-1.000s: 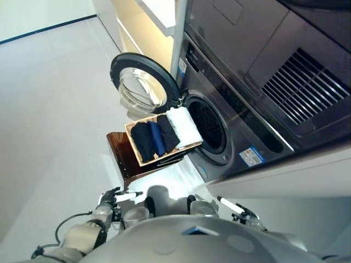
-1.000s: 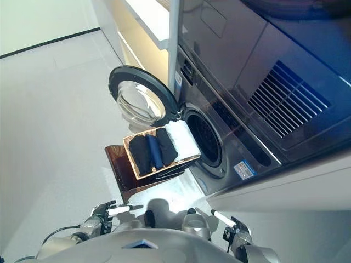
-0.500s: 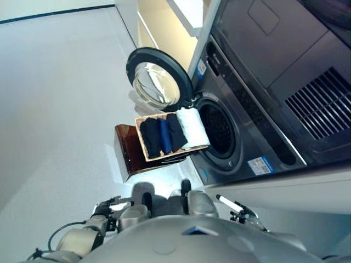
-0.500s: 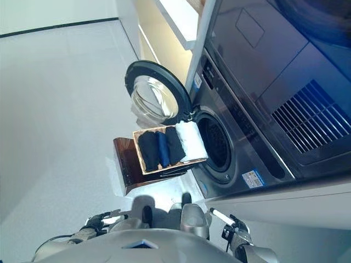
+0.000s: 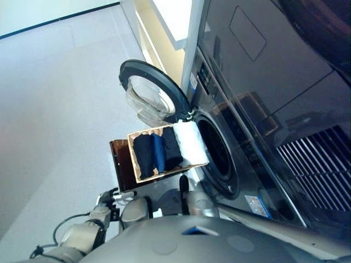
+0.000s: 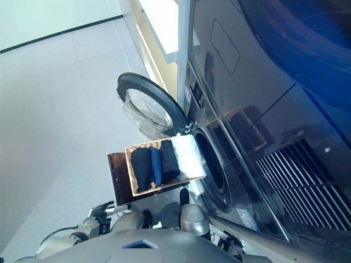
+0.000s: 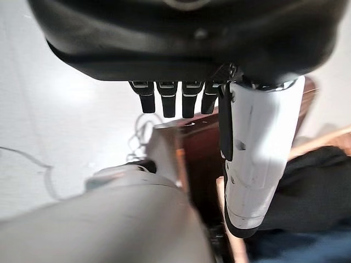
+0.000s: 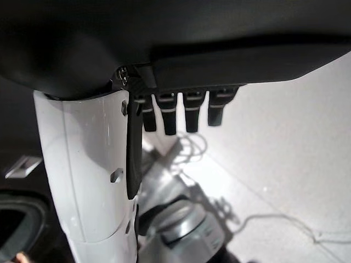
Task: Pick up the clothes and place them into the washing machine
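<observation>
A shallow wicker basket (image 5: 132, 155) rests on a low dark brown box (image 5: 119, 164) beside the washing machine. It holds folded clothes: a dark one (image 5: 143, 156), a blue one (image 5: 159, 153), another dark one (image 5: 171, 149) and a white one (image 5: 190, 143) nearest the drum opening (image 5: 218, 156). My left hand (image 5: 109, 197) hangs low, short of the box, open and empty; its wrist view shows straight fingers (image 7: 164, 101) and a white-covered thumb (image 7: 258, 153) near the box (image 7: 200, 159) and a dark cloth (image 7: 307, 186). My right hand (image 8: 192, 44) is open and empty, over the floor.
The round washer door (image 5: 151, 96) stands open to the left of the drum, behind the basket. The dark machine front (image 5: 258, 126) runs along the right. Pale floor (image 5: 55, 109) spreads to the left.
The whole picture has shifted, so the camera moved. The basket and clothes lie as before. My right hand has dropped out of the left eye view.
</observation>
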`<state>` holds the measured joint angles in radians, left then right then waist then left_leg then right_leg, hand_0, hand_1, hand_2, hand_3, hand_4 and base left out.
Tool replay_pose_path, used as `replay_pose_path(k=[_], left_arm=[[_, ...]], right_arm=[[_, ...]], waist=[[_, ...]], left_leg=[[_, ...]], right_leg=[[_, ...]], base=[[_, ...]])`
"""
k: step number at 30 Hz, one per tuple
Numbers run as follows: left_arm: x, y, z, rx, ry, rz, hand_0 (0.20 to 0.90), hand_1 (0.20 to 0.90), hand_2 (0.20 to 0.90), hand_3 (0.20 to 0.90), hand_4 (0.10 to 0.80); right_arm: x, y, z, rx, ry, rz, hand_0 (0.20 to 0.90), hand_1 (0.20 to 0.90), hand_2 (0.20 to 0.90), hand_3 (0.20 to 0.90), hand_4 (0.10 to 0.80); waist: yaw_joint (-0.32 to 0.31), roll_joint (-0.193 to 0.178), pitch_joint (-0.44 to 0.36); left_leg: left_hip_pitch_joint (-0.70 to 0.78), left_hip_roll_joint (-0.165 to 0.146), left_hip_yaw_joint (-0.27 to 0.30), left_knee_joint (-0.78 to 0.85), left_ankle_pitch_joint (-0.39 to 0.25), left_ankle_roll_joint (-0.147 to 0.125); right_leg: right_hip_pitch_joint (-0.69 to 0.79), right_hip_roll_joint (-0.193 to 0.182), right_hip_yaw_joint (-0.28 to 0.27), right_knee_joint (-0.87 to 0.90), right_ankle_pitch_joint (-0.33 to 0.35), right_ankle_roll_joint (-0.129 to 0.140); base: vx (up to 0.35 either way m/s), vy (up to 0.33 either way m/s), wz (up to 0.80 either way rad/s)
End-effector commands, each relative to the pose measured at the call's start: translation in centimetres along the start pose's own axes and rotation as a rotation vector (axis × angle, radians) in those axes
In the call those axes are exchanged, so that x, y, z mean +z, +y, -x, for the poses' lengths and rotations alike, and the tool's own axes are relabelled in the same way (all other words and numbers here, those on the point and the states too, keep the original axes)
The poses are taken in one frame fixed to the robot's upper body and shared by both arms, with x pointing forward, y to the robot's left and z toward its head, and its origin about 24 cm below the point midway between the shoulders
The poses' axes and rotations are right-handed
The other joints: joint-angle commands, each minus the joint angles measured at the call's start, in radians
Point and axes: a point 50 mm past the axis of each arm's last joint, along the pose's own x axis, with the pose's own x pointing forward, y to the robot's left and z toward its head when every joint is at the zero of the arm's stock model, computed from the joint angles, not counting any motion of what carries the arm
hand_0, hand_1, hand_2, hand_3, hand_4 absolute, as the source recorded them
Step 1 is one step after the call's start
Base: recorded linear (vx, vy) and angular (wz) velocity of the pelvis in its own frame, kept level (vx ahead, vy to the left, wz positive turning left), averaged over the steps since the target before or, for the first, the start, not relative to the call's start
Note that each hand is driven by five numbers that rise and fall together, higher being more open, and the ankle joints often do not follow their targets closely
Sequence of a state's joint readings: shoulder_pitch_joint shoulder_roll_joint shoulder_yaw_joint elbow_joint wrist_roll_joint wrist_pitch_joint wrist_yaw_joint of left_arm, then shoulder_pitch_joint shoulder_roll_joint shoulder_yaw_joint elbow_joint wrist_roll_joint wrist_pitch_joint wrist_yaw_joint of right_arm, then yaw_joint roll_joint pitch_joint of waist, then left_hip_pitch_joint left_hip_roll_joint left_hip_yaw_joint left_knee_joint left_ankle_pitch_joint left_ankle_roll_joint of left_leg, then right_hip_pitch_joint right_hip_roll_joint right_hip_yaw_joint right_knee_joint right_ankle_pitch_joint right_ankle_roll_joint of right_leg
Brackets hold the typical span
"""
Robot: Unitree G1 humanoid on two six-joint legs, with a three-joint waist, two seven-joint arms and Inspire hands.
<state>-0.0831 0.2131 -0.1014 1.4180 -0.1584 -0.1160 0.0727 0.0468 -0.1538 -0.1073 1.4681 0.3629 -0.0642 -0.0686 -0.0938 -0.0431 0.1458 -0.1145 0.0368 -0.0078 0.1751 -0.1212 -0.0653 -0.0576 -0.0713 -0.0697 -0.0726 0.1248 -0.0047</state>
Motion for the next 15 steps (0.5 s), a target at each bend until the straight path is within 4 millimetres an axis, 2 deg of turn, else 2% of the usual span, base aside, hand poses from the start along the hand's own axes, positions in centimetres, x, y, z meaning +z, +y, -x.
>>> replay_pose_path(k=[1, 5, 10, 13, 15], left_arm=[[0.0, 0.3, 0.0, 0.027, -0.013, -0.033, 0.9, 0.9, 0.9, 0.9, 0.8], [-1.1, 0.1, 0.2, 0.014, 0.017, -0.072, 0.9, 0.9, 0.9, 0.9, 0.8], [-0.1, 0.4, 0.0, 0.033, -0.017, -0.068, 0.9, 0.9, 0.9, 0.9, 0.8], [0.5, 0.9, 0.0, 0.056, -0.036, -0.052, 0.9, 0.9, 0.9, 0.9, 0.8], [1.1, 1.3, -0.1, 0.072, -0.055, -0.047, 0.9, 0.9, 0.9, 0.9, 0.8]], right_arm=[[8.8, -3.4, 0.5, -0.127, -0.307, -0.029, 0.9, 0.9, 0.9, 0.9, 0.8], [10.4, -2.3, 0.8, -0.085, -0.375, -0.033, 0.9, 0.9, 0.9, 0.9, 0.8], [12.7, -0.4, 1.3, -0.039, -0.459, -0.016, 0.9, 0.9, 0.9, 0.9, 0.8], [13.9, 0.8, 1.8, -0.017, -0.514, 0.018, 0.9, 0.9, 0.9, 0.9, 0.8], [15.3, 1.7, 2.4, 0.002, -0.579, 0.059, 0.9, 0.9, 0.9, 0.9, 0.8]], waist=[[0.016, -0.01, 0.004], [0.011, 0.013, -0.019], [0.024, 0.005, 0.008], [0.04, 0.004, 0.018], [0.036, 0.004, 0.029]], left_leg=[[0.02, 0.025, 0.052, -0.105, 0.148, 0.017], [0.065, 0.008, 0.077, -0.175, 0.148, 0.028], [0.04, -0.008, 0.128, -0.154, 0.129, 0.044], [0.014, -0.004, 0.145, -0.149, 0.126, 0.055], [0.005, -0.005, 0.127, -0.146, 0.131, 0.057]], right_leg=[[-0.025, 0.003, 0.063, 0.121, -0.088, 0.076], [-0.004, -0.02, 0.071, 0.107, -0.093, 0.092], [-0.04, -0.05, 0.101, 0.088, -0.054, 0.119], [-0.071, -0.058, 0.073, 0.133, -0.071, 0.131], [-0.089, -0.051, 0.11, 0.176, -0.075, 0.132]], base=[[0.21, 0.13, -0.53], [0.157, 0.155, -0.61], [-0.022, 0.117, 0.04], [-0.042, 0.044, -0.21], [-0.014, 0.006, -0.21]])
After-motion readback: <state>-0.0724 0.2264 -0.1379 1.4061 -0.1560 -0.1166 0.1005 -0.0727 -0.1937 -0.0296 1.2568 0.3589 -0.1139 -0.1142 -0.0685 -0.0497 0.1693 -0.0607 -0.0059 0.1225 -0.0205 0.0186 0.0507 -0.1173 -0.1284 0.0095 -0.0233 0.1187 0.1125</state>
